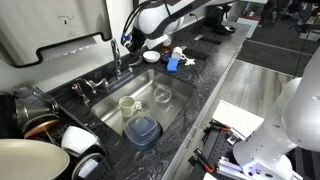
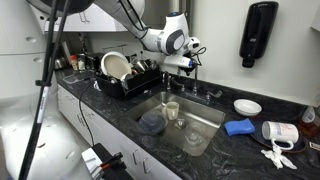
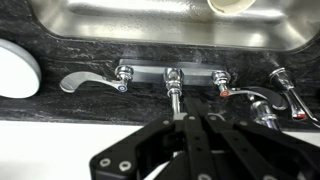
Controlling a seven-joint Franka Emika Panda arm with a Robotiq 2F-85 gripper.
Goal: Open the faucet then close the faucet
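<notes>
The chrome faucet [image 3: 173, 88] stands on the black counter behind the steel sink [image 3: 120, 25], with a red-marked handle [image 3: 82, 83] on the left and a lever handle [image 3: 222, 82] on the right. It shows in both exterior views [image 1: 117, 58] [image 2: 186, 78]. My gripper [image 3: 190, 118] hovers beside the spout's upper part, fingers pressed together, and hides the top of the spout. It appears beside the top of the faucet in both exterior views [image 1: 129, 45] [image 2: 186, 62]. It touches neither handle.
A second faucet [image 3: 285, 88] stands beside the first. Cups [image 1: 128, 102] and a blue container [image 1: 143, 130] lie in the sink. A dish rack with plates [image 2: 125, 75] is beside it. A blue sponge [image 2: 238, 127] and a white bowl [image 2: 247, 106] sit on the counter.
</notes>
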